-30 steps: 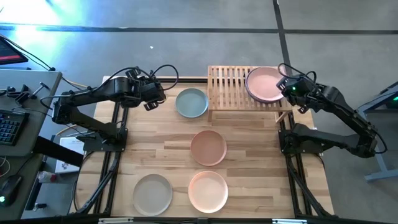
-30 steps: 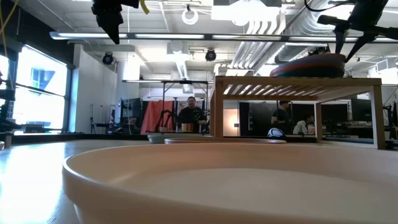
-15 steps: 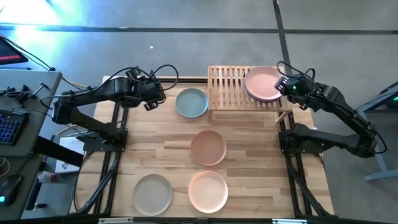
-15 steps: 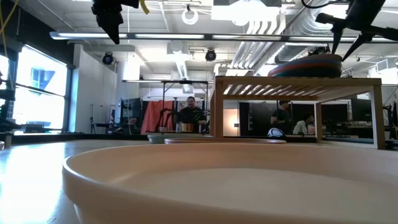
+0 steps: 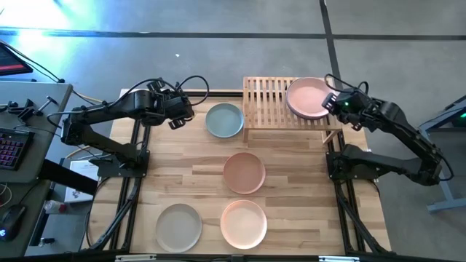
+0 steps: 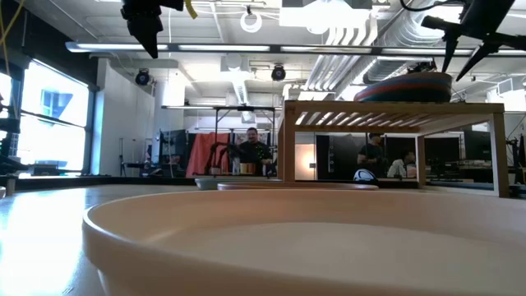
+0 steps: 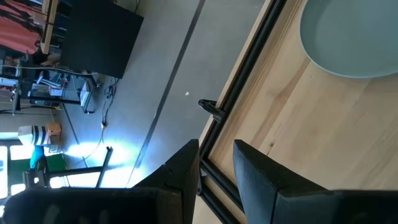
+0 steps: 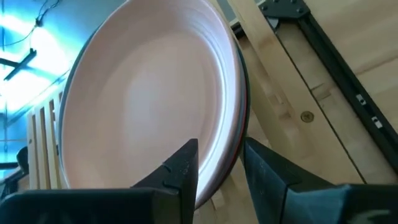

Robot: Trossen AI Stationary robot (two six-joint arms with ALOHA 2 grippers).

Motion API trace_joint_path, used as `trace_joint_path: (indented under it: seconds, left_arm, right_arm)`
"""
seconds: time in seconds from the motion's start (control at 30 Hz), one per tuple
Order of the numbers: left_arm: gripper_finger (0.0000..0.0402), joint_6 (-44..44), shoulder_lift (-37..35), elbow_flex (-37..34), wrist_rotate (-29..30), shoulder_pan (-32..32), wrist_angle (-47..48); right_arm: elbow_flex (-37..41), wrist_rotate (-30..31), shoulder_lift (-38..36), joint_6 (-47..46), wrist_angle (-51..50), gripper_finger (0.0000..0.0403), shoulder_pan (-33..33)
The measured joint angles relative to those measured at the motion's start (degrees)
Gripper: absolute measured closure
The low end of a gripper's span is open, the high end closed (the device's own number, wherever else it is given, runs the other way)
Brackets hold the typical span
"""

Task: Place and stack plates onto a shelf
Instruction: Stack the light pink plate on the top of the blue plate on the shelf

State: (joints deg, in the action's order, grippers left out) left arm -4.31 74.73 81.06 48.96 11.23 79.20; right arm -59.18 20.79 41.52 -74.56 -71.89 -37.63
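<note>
So far, the butcher-block wooden worktop (image 5: 291,175) carried the low slatted light-wood shelf (image 5: 266,102) at its far edge. A stack topped by a round matte pink plate (image 5: 309,98) rested on the shelf's right half; its count could not be determined. Four plates remained on the worktop: pale grey-blue (image 5: 224,120), tan (image 5: 243,172), beige-grey (image 5: 178,227), peach (image 5: 243,223). The right claw (image 8: 217,167) was released, fingers astride the stack's rim. The left claw (image 7: 214,165), also released, waited near the grey-blue plate.
</note>
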Motion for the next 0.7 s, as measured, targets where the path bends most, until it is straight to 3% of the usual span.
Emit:
trace_joint_path:
  seconds: [0.4,0.7]
  left_arm:
    - [0.0312,0.01,0.01,0.02,0.01,-0.01,-0.01]
    - [0.0312,0.01,0.01,0.02,0.01,-0.01,-0.02]
  right_arm:
    - [0.00,-7.57,0.10,-0.11,0.23,0.0298,1.65]
    - [0.00,-8.88,0.17,-1.51,0.30,0.0298,4.10]
